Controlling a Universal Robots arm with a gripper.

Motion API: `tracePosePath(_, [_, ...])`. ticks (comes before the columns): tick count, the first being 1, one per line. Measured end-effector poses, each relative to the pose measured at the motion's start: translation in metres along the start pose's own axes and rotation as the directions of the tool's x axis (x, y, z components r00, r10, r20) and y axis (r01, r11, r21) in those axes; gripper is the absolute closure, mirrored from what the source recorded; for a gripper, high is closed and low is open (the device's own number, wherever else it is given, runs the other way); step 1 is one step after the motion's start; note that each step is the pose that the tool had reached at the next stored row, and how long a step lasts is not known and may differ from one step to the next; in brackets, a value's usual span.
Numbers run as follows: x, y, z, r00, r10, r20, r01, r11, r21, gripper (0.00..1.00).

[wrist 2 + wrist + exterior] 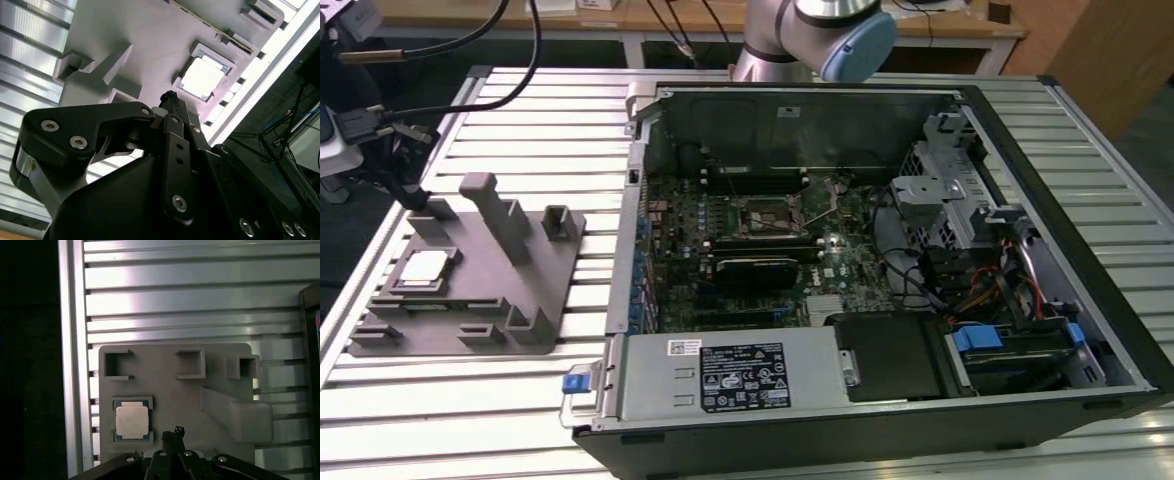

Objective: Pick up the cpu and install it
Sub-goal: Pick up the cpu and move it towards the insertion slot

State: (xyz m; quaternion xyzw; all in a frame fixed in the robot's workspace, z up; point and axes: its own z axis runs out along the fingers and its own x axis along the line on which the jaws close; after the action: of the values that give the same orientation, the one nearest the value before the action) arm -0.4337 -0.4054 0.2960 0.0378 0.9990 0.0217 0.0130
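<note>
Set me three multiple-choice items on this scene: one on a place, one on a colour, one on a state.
1. Where does the cpu lie? A) in a recess of the fixture; B) on a chair; C) in a drawer.
2. What colour is the fixture? A) red; B) grey; C) yellow.
3. The computer case is: A) closed; B) wrapped; C) open, motherboard exposed.
Key: 1 A, the first wrist view shows it framed in the recess; 2 B, its posts and base are grey; 3 C, the exterior view looks straight onto the board.
</note>
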Motion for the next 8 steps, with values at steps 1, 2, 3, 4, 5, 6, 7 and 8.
tracePosePath(1, [0.0008, -0.0005, 0.0010, 1.0000, 0.000, 0.0000, 0.000, 1.0000, 0.0000, 0.89])
tracePosePath(2, [0.0016, -0.0011, 0.0019, 1.0000, 0.000, 0.0000, 0.000, 1.0000, 0.0000, 0.89])
tracePosePath(3, [0.0024, -0.0016, 0.0028, 1.0000, 0.000, 0.0000, 0.000, 1.0000, 0.0000, 0.89])
tracePosePath(4, [0.0032, -0.0022, 0.0038, 1.0000, 0.000, 0.0001, 0.000, 1.0000, -0.0001, 0.89])
tracePosePath(5, [0.0041, -0.0027, 0.0048, 1.0000, 0.000, 0.0001, 0.000, 1.0000, 0.0000, 0.89])
tracePosePath(6, [0.0049, -0.0032, 0.0057, 1.0000, 0.000, 0.0000, 0.000, 1.0000, 0.0000, 0.89])
tracePosePath(7, [0.0058, -0.0037, 0.0067, 1.0000, 0.000, 0.0001, 0.000, 1.0000, -0.0001, 0.89])
tracePosePath(8, [0.0066, -0.0043, 0.0076, 1.0000, 0.000, 0.0001, 0.000, 1.0000, 0.0000, 0.89])
